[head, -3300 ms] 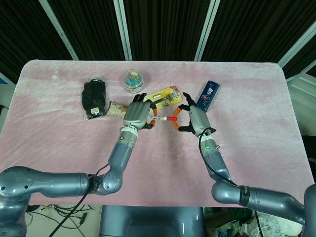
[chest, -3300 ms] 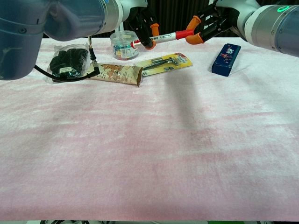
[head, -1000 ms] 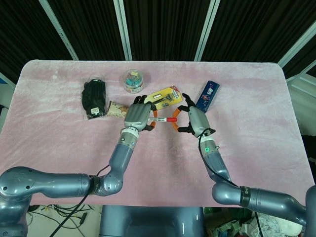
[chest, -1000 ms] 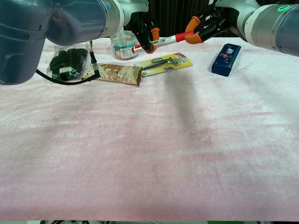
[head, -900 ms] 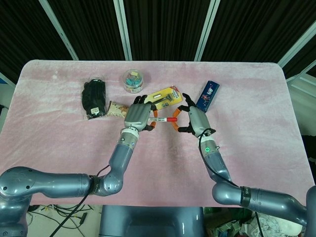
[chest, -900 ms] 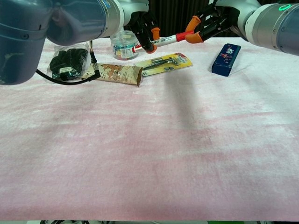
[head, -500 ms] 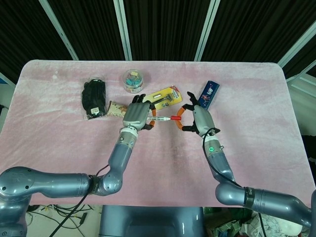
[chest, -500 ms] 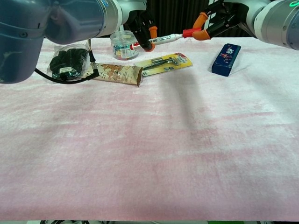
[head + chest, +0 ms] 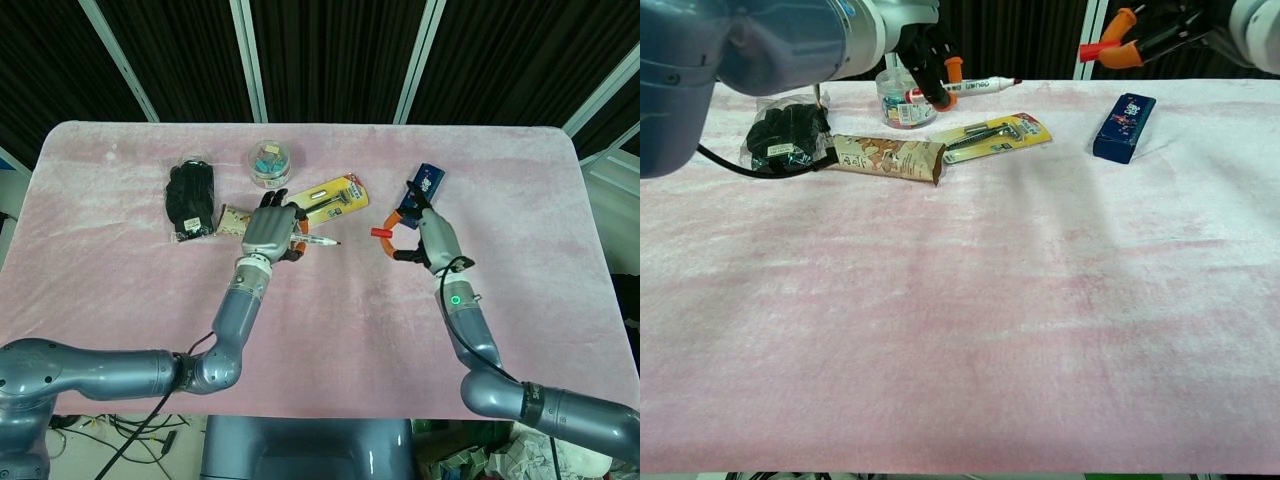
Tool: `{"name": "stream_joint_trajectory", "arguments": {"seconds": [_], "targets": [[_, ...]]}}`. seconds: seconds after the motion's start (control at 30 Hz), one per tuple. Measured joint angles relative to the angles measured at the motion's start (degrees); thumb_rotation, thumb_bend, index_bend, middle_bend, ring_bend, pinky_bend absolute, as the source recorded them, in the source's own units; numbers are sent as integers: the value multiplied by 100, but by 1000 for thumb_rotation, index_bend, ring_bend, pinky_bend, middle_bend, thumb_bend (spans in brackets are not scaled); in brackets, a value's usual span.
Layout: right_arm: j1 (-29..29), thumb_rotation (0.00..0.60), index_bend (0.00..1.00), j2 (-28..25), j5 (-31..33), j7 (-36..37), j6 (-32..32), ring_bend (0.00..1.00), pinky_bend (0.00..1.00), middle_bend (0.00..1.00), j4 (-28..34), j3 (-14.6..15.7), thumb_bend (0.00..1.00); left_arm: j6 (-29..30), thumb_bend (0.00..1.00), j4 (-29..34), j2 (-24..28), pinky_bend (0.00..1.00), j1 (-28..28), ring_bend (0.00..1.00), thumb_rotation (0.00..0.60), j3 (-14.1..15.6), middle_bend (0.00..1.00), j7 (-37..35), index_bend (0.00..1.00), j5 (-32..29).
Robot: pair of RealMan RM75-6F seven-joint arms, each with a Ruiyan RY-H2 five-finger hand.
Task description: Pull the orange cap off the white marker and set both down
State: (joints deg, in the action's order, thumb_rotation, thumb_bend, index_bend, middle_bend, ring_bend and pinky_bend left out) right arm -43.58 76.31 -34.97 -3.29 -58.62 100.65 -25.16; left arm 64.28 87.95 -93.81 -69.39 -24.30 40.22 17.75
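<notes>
Two pieces, one in each hand

One slim white marker point(image 9: 318, 240) is gripped by the left hand point(image 9: 270, 228) above the pink cloth-covered table point(image 9: 330, 330), its long axis running left to right and its bare dark tip pointing toward the right hand point(image 9: 425, 235). One small orange cap point(image 9: 381, 232) is pinched by that right hand, well apart from the marker (both are held off the cloth). On the table lie one pair of black gloves point(image 9: 191, 197), one brown snack bar point(image 9: 890, 157), one clear round tub point(image 9: 268, 162), one yellow tool package point(image 9: 335, 196) and one dark blue box point(image 9: 1123, 125).
</notes>
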Motion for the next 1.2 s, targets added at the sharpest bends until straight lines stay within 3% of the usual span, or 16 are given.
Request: {"name": "stream_joint_trajectory", "arguments": {"seconds": [0.27,0.47,0.63,0.83,1.0,1.1,1.2], "targets": [[488,600,815,-163,-360,506,109,95,160,0,18,324,420,-165,478,429,600,0,648,0,600,451,311,-313,708,250],[636,600,769,347,-811,644,76,90,160,0,-385,659,377,-219,475,591,776,0,958,0,600,839,310,-434,701,508],[645,600,673,870,-940,672,151,76,160,0,-846,864,292,-154,472,573,747,0,1073,0,600,1008,308,-415,671,496],[579,600,360,1066,-895,652,445,43,159,0,-1053,948,185,-275,409,483,654,0,1163,0,600,1076,297,-551,519,522],[476,600,85,1073,-801,493,705,21,159,0,-1093,992,81,-409,236,341,497,0,1186,0,600,1161,257,-590,335,598],[445,600,5,978,-690,425,841,6,154,0,-1018,1008,36,-466,158,294,442,0,1166,0,600,1224,206,-509,225,593],[422,600,0,833,-543,376,975,4,153,0,-944,1012,30,-516,107,261,405,0,1124,0,600,1272,159,-368,154,487]]}}
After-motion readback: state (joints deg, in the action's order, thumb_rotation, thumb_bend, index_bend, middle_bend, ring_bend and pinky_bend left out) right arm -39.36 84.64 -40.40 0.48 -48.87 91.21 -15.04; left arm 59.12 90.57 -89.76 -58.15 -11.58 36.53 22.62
